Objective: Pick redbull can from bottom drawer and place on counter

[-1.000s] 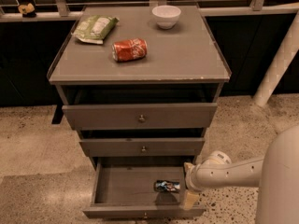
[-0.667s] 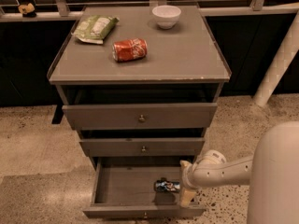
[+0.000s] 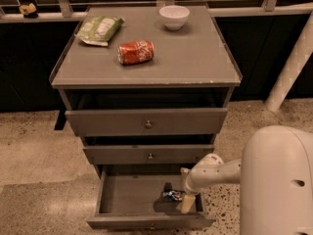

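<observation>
The bottom drawer (image 3: pixel 128 194) is pulled open at the foot of the cabinet. The redbull can (image 3: pixel 171 196), small, blue and silver, lies on its side on the drawer floor near the right wall. My gripper (image 3: pixel 183 194) reaches down into the drawer from the right, right beside the can and touching or nearly touching its right end. The counter (image 3: pixel 186 53) is the flat grey top of the cabinet, above the drawers.
On the counter lie an orange-red soda can (image 3: pixel 136 52) on its side, a green chip bag (image 3: pixel 100 30) at the back left and a white bowl (image 3: pixel 174 16) at the back. Two shallower drawers (image 3: pixel 146 124) stick out slightly above. A white post (image 3: pixel 291 62) stands at the right.
My arm has shifted left and the gripper has closed in on the can's right end. The can has not moved.
</observation>
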`<state>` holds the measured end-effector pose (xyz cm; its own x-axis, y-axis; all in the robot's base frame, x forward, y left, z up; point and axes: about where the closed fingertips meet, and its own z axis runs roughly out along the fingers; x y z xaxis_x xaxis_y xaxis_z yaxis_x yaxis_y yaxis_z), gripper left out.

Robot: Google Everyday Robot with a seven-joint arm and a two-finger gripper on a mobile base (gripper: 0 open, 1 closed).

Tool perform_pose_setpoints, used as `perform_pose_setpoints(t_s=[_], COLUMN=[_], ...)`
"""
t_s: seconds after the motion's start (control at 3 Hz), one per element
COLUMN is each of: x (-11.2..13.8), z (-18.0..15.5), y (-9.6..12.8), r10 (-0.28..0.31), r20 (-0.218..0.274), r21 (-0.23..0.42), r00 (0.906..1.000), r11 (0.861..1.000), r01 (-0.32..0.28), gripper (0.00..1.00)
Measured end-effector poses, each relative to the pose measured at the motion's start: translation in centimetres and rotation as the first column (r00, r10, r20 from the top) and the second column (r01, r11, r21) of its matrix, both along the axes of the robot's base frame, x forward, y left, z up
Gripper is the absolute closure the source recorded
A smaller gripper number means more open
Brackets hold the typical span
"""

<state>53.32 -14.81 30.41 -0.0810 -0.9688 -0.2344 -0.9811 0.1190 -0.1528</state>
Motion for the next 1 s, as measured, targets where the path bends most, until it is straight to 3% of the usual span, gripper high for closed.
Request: perform_pose_setpoints(t_s=[0.33, 1.0], x=[2.5, 3.0], z=[-2.3, -4.8], y=[-0.1, 0.5], r10=[-0.032, -0.025], r20=[-0.051, -0.082], r21=[0.015, 0.010], r00=[0.9982, 0.9963], r11=[0.999, 1.000], r01=[0.033, 0.025], gripper=[0.00, 0.00])
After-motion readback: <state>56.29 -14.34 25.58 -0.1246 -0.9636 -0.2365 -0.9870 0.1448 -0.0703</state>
